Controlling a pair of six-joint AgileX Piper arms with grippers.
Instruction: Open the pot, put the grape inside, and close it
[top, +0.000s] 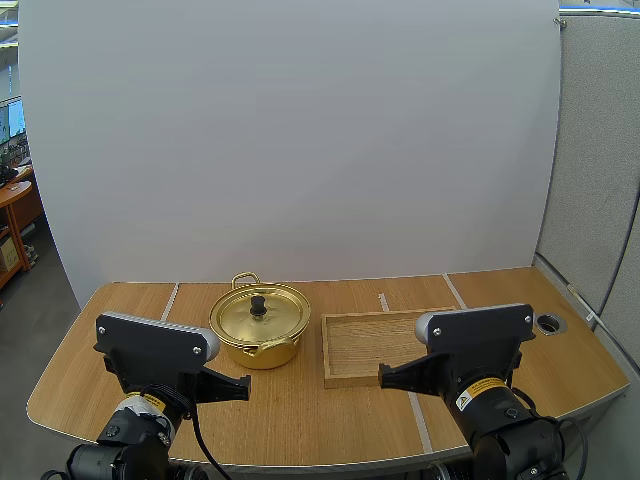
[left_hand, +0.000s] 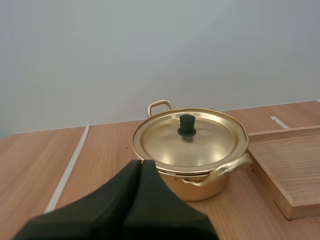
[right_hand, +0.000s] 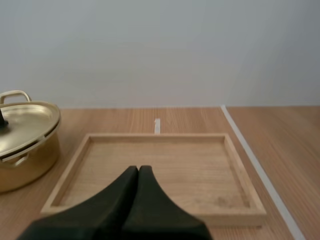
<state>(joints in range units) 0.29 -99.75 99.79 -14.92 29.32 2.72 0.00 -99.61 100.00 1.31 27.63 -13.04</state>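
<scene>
One golden pot (top: 262, 352) stands on the wooden table (top: 320, 425), a little left of the table's middle. Its one lid (top: 276, 320) sits flat on the rim, so the pot is closed. One black knob (top: 258, 304) stands upright at the centre of that lid. Two loop handles show on the pot: the far handle (left_hand: 161, 102) rises behind the lid toward the backdrop, and the near handle (left_hand: 226, 169) curves out below the rim on the side facing the arms. One shallow wooden tray (top: 331, 372) lies flat just beside the pot on its right, and a narrow strip of table top shows between them. Two grippers are held low at the near side of the table, one before each thing. The left gripper (left_hand: 140, 164) points at the pot from the front and stands apart from it. Its two black fingers are pressed together into a single dark wedge, with nothing between them. The right gripper (right_hand: 138, 170) points across the tray's near rim. It is likewise clenched, its two fingers closed on each other and holding nothing. One round dark opening (top: 548, 322) sits in the table top near its right edge, well apart from the tray.
</scene>
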